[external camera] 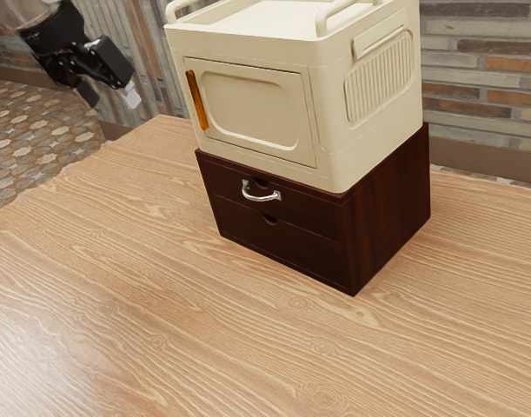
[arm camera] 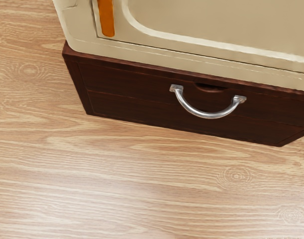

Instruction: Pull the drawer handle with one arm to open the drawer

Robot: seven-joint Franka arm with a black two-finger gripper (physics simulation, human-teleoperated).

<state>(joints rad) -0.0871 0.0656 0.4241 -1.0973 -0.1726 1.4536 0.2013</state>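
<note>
- My gripper (external camera: 110, 94) is open, fingers apart, holding nothing, well apart from the handle (arm camera: 209, 115)
- Handle's on the upper drawer (arm camera: 127, 82), near the top edge of the box (external camera: 391, 208), toward the table's (external camera: 161, 304) far edge in the exterior view
- Drawer looks shut, so I'd guess reach, grip and pull are all left

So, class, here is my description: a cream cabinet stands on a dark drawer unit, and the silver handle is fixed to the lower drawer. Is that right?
Not quite: the wrist view shows the silver handle fixed to the upper drawer. The cream cabinet does stand on the dark drawer unit.
</note>
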